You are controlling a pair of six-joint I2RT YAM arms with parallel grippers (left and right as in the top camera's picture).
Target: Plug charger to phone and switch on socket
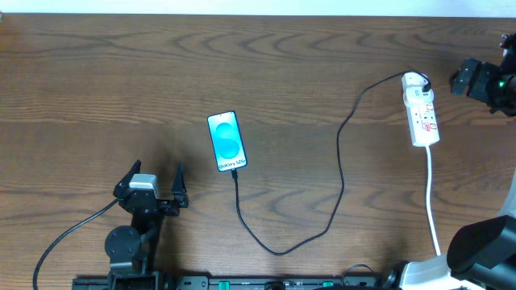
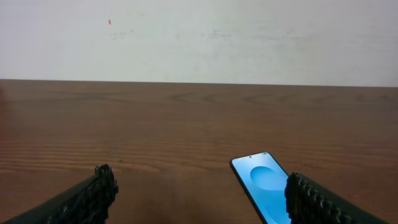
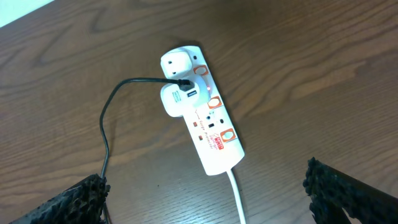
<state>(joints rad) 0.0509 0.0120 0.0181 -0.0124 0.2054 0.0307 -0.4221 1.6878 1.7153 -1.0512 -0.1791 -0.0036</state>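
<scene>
The phone [image 1: 226, 141] lies flat and screen-up about mid-table [image 1: 97, 72]. Bare wood surrounds it, with a broad open stretch beyond it toward the far edge. To the phone's near-left, the left gripper [image 1: 156, 173] has its jaws spread wide, holds nothing and stands apart from the phone.

The charger [image 1: 339, 161] meets the phone's near short edge and loops toward the near table edge. It then climbs on the phone's right to the socket [image 1: 421, 109], which lies well to the right of the phone. The socket's thick white cord [image 1: 433, 201] runs back toward the near edge. Past the socket, farthest from the phone, the right gripper [image 3: 204, 177] is also spread wide and empty; the overhead view cuts it at the frame edge.

The right wrist view shows the charger's other end entering a white adapter [image 3: 177, 99] on the socket, and the red-ringed switches, whose setting cannot be told. The left wrist view shows the phone's far end close beside one of the fingers [image 2: 311, 199], with a pale wall [image 2: 199, 37] behind the table's far edge. Whether the tip is seated in the phone is too small to tell.
</scene>
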